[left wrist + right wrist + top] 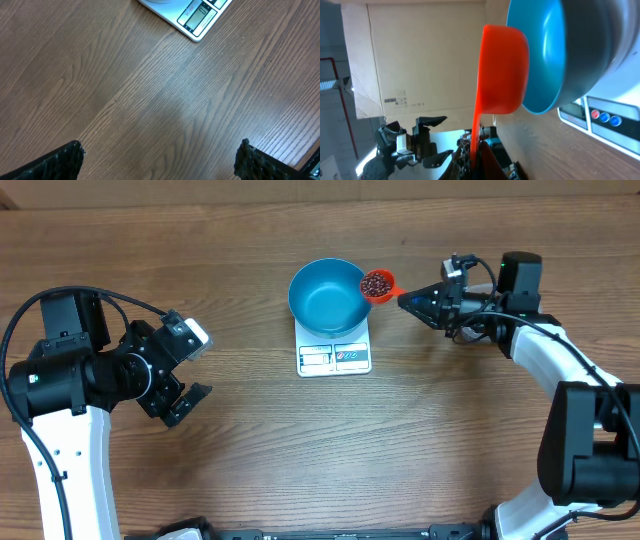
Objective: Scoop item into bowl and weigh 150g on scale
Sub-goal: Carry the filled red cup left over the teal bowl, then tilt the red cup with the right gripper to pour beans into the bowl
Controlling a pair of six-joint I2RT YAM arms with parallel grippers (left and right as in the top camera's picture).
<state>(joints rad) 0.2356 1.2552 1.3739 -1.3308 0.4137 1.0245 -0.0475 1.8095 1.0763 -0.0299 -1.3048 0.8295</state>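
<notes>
A bright-blue bowl (327,296) stands on the white scale (334,356) at the table's middle back; in the right wrist view the bowl (555,55) looms close above the scale (605,120). My right gripper (410,302) is shut on the handle of a small red scoop (378,284) filled with dark red-brown beans (376,283), held at the bowl's right rim. The scoop (502,70) shows its underside in the right wrist view. The bowl's inside looks bare. My left gripper (190,370) hangs open over bare wood at the left, its fingers (65,162) wide apart.
A corner of the scale with its display (197,15) shows at the top of the left wrist view. Cardboard (430,55) stands beyond the table's far edge. Both white arm bases sit at the front corners.
</notes>
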